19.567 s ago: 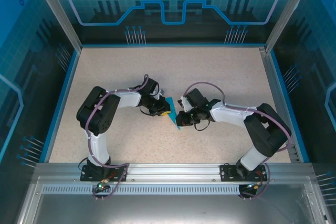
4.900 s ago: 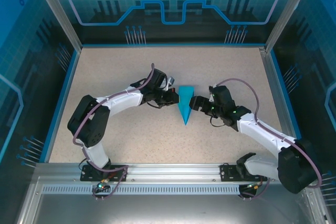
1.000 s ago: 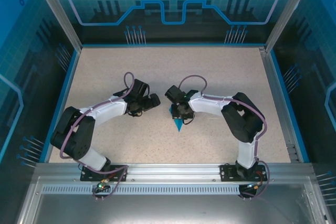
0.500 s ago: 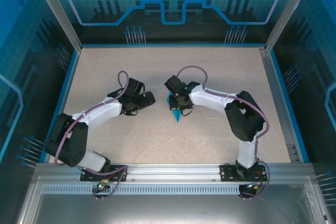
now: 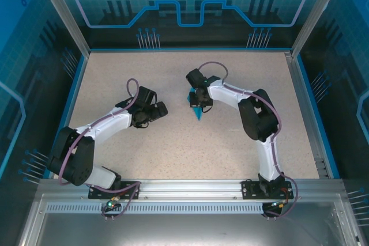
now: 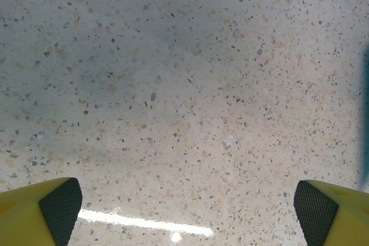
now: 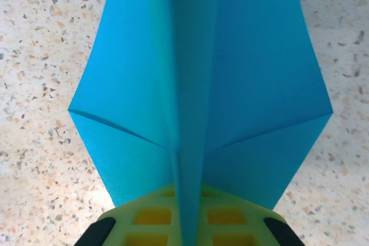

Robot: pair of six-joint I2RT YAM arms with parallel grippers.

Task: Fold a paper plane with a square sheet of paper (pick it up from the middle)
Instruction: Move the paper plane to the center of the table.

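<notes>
Left claw (image 5: 157, 109): jaws wide apart, nothing between them. Its pads (image 6: 59, 204) hang over bare worktop (image 6: 173, 84). A teal sliver sits at the far right of its wrist view, probably the plane, off to this claw's right and not touching it.

Right claw (image 5: 198, 98): jaws together, clamped on the plane (image 7: 202, 84) by the centre fold. The keel runs straight out ahead of the claw and the wings spread to either side. In the top view the pointed end sticks out past the claw, toward the arm bases. Cannot tell whether the paper touches the worktop.

Risks, as I judge them:
- The grip is on one thin fold near its middle, so a quick wrist turn could swing the plane or let it slip.
- A hard pinch may flatten or skew the crease.
- The wings look unevenly bowed, so it may tip onto its side or spring open once released.
- If the left claw comes in, it could snag a wing and bend it.
</notes>
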